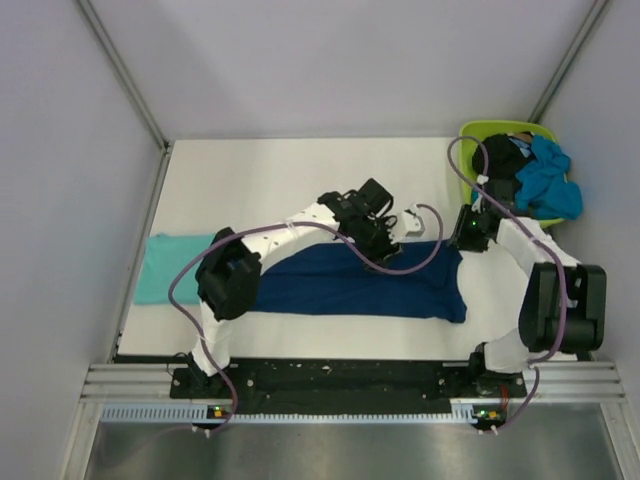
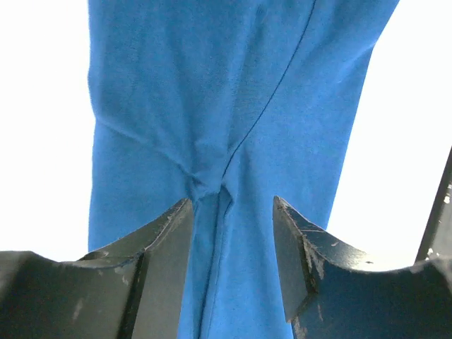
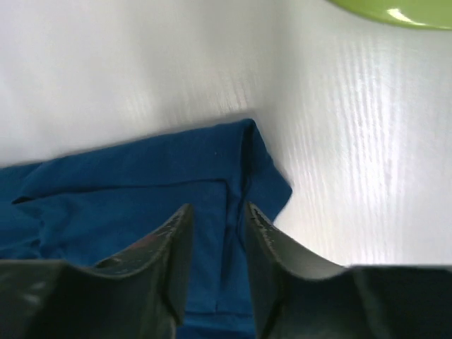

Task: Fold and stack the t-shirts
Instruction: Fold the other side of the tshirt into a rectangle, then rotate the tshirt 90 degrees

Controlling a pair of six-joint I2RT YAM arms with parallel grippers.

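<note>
Fold step in hand: navy tee [image 1: 350,285] spread mid-table, teal tee [image 1: 175,268] folded at left.
Top: both arms at its far edge. Left wrist: left gripper [image 2: 232,201] wide, astride a pucker. Right wrist: right gripper [image 3: 215,208] narrow over the corner hem, hold unclear. Next, I judge: pinch both, fold over together.

Left end effector [image 2: 229,205] gaping, right end effector [image 3: 217,208] narrower

One camera looks down from above behind me, and both wrist cameras look closely past my fingers [image 2: 159,268] onto one shirt [image 1: 350,285].
</note>
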